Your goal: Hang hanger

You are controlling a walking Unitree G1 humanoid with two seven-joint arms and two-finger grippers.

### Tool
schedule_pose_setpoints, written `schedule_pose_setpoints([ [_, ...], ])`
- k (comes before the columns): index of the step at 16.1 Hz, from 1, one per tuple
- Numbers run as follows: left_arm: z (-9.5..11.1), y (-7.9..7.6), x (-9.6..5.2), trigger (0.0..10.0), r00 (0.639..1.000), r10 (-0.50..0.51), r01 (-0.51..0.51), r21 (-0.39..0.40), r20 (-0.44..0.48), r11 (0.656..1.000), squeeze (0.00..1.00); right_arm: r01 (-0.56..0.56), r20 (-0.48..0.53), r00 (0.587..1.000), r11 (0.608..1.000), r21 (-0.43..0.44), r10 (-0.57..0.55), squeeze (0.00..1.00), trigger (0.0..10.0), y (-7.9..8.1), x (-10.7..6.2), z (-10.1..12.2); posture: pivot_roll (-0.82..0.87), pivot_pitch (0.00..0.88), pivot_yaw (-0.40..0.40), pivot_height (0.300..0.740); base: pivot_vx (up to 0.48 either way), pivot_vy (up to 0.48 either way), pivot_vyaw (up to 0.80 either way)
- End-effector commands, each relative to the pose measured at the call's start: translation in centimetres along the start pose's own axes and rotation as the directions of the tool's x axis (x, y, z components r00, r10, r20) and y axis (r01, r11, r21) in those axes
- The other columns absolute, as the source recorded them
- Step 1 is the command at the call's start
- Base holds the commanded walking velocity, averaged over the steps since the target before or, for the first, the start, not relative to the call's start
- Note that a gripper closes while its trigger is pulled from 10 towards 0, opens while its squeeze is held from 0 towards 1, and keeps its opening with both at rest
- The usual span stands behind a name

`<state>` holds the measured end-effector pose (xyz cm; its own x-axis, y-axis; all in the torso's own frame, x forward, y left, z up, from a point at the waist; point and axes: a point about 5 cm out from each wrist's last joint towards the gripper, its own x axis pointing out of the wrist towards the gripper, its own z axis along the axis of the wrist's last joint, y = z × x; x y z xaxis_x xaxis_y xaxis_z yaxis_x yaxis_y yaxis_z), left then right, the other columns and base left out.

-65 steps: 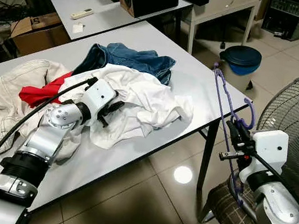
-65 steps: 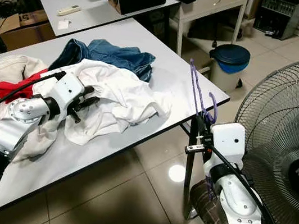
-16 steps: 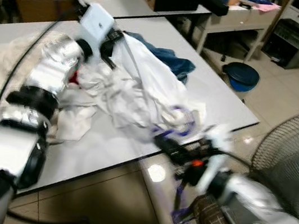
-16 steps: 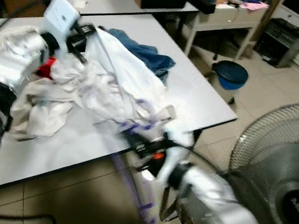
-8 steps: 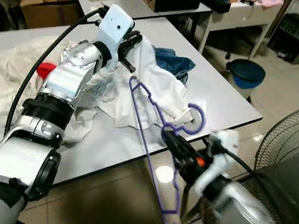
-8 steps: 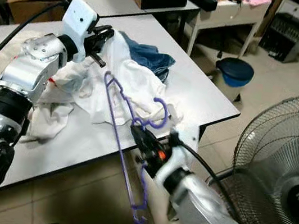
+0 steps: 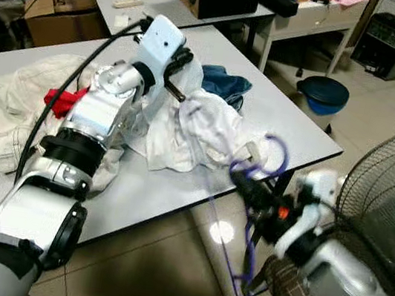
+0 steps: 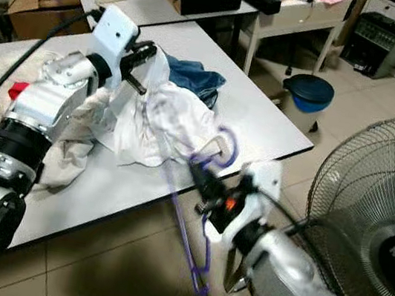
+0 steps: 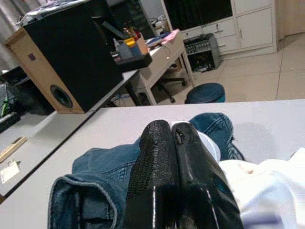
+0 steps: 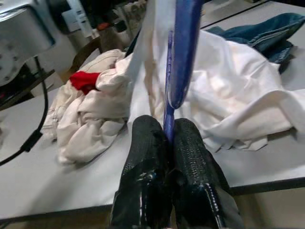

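Over one table (image 7: 175,197), one purple hanger (image 7: 249,224).

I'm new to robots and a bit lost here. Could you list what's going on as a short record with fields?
Left gripper: shut on the white garment, lifting it off the table
Right gripper: shut on the purple hanger, held beside the table's edge
Other clothes: jeans, cream garment, red cloth
Nearby: floor fan, blue bin
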<state>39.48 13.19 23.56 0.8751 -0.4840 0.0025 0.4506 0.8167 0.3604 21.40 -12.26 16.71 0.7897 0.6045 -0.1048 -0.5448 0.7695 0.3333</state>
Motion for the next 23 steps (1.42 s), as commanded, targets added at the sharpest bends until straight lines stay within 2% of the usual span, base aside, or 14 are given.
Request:
schedule_pose_setpoints([
  [1,0.2,0.5,-0.3,0.0,1.000,0.015,-0.015,0.006,0.000,1.000,0.00,0.004,0.005,1.000,1.000,0.001,-0.004,0.00,10.0,0.0,0.0,0.1,-0.12,0.000,0.094,0.740,0.000,0.000,0.00],
  [3,0.2,0.9,-0.5,0.0,1.000,0.028,-0.028,0.009,0.002,1.000,0.00,-0.009,-0.005,1.000,1.000,-0.003,0.009,0.00,10.0,0.1,0.1,0.1,-0.12,0.000,0.085,0.740,0.000,0.000,0.00],
  [5,0.4,0.2,-0.4,0.0,1.000,0.014,-0.014,-0.002,0.010,1.000,0.00,-0.049,-0.010,0.999,0.999,-0.002,0.049,0.00,10.0,0.3,0.6,0.2,-0.11,0.000,0.075,0.740,0.000,0.000,0.00],
  [10,-0.7,0.7,-0.4,0.0,0.996,0.076,-0.075,0.015,-0.046,0.997,0.00,-0.148,-0.008,0.989,0.989,-0.010,0.147,0.00,10.0,1.3,0.3,0.6,-0.10,0.000,0.059,0.740,0.000,0.000,0.00],
  [19,0.0,0.1,-0.5,0.0,0.999,0.045,-0.045,-0.001,-0.015,0.999,0.00,-0.055,0.023,0.998,0.998,-0.029,0.056,0.00,10.0,-0.2,1.6,1.4,-0.09,0.000,0.043,0.740,0.000,0.000,0.00],
  [23,0.6,-2.5,-0.1,0.0,0.998,-0.066,0.066,-0.047,-0.003,0.997,0.00,-0.047,0.027,0.998,0.998,-0.037,0.048,0.00,10.0,-0.5,3.3,1.8,-0.09,0.000,0.043,0.740,0.000,0.000,0.00],
])
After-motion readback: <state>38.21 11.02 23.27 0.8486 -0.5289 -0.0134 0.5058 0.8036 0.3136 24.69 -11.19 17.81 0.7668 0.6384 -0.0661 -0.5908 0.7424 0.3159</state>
